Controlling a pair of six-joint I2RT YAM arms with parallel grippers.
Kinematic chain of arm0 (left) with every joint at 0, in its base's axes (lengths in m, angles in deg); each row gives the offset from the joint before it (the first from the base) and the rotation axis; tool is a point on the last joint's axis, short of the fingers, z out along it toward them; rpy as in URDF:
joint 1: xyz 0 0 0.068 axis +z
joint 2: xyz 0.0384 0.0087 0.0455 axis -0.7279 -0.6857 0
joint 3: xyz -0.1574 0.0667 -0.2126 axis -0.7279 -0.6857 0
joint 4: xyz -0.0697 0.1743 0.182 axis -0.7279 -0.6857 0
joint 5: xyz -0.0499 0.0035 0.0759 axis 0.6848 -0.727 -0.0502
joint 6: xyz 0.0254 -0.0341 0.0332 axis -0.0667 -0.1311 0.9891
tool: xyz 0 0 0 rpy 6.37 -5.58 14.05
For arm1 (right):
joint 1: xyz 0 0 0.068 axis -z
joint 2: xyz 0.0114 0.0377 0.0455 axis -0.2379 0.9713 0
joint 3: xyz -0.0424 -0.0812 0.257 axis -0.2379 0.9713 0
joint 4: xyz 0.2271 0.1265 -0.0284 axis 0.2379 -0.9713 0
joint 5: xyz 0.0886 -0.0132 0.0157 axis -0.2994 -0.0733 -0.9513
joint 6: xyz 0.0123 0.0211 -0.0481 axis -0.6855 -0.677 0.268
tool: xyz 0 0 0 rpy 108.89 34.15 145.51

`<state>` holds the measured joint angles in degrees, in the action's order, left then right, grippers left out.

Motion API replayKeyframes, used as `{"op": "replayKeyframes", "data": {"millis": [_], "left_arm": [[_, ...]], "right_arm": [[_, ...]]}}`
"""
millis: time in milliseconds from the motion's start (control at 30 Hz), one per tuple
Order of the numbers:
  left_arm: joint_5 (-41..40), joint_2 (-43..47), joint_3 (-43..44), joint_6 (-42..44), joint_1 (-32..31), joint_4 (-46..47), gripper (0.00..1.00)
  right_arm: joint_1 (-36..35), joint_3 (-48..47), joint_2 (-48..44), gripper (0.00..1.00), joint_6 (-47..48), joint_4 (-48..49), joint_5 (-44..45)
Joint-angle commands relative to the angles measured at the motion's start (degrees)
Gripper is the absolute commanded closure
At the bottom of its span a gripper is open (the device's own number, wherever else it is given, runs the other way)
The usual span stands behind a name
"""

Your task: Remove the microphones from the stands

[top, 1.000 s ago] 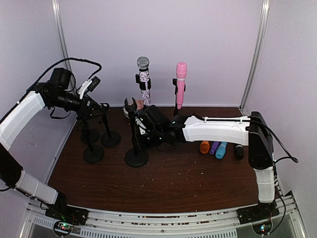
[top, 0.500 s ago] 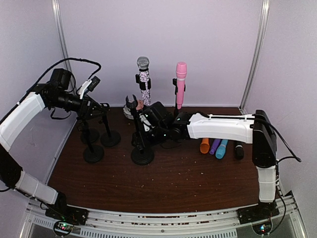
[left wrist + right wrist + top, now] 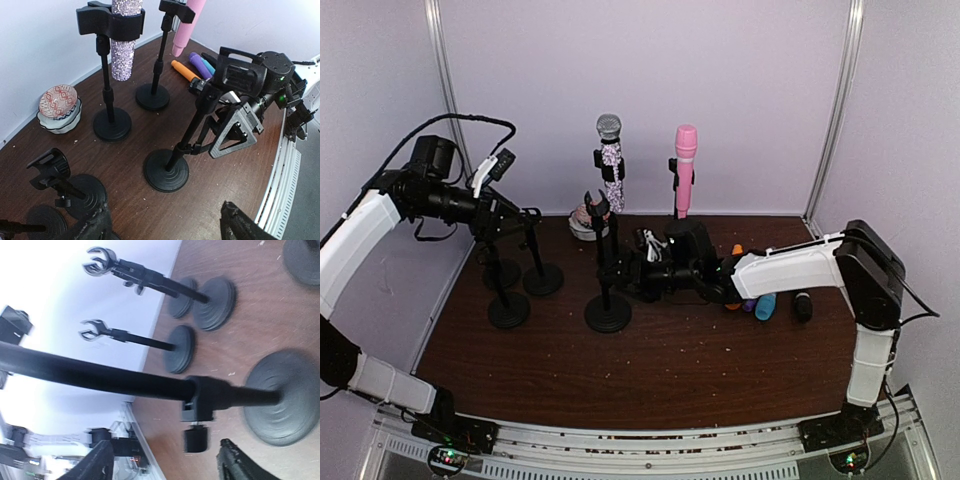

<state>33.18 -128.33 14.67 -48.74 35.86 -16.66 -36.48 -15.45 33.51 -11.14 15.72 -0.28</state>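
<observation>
My right gripper (image 3: 165, 442): fingers apart, gripping nothing; black stand (image 3: 200, 392) crosses just ahead. My left gripper (image 3: 164, 209): fingers apart.

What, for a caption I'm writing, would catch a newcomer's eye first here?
The pink microphone and the rhinestone microphone beside it, both clipped upright at the back of the table. Next, the bare black stand at the centre, holding nothing, with the right gripper open just beside it.
</observation>
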Motion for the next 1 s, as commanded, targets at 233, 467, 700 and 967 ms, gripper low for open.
{"op": "replayKeyframes", "data": {"millis": [233,467,700,967], "left_arm": [[0.1,2.0,-0.1,2.1,0.5,0.0,0.23],[0.2,2.0,0.0,2.8,0.4,-0.5,0.23],[0.3,2.0,0.0,2.7,0.4,-0.6,0.23],[-0.5,2.5,0.0,3.4,0.4,-1.5,0.23]], "right_arm": [[0.2,2.9,1.6,0.49,-13.5,17.7,1.0],[-3.5,2.2,-3.5,0.51,3.2,-2.2,16.6],[-9.3,2.7,-4.9,0.51,11.8,-2.6,31.2],[-10.1,1.7,-3.2,0.59,13.2,0.8,36.6]]}}
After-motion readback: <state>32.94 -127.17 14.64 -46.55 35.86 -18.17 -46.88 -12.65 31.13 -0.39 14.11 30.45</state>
